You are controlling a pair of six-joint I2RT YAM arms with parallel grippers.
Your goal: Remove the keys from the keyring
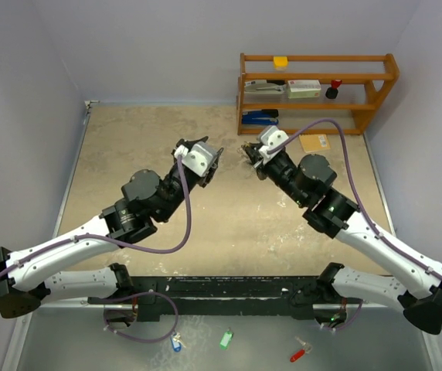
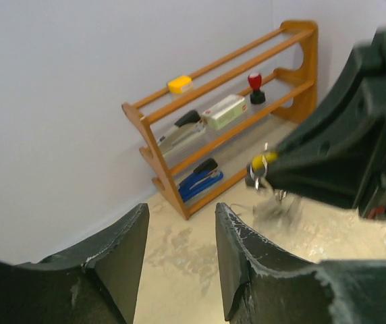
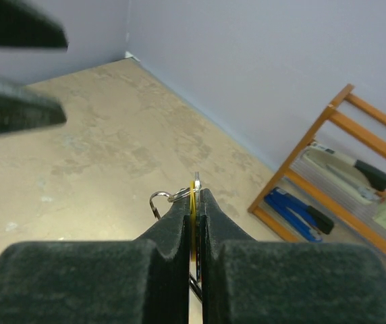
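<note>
Blue key (image 1: 176,342), green key (image 1: 226,338) and red key (image 1: 298,355) lie nearest, by the arm bases. Farther out, over the table (image 1: 128,154), the left pincer (image 2: 181,223) is open with nothing in it. Facing it, the right pincer (image 3: 194,202) is pinched tight on the yellow key (image 3: 193,229), with the keyring (image 3: 179,196) at its tips. Farthest back, 1 wooden shelf (image 1: 314,57) stands by the wall.

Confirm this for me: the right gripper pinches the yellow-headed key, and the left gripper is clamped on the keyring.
Wrong on the left gripper: the left wrist view shows its jaws apart with nothing between them, so it is open and holds nothing. The right gripper does pinch the yellow-headed key.
</note>
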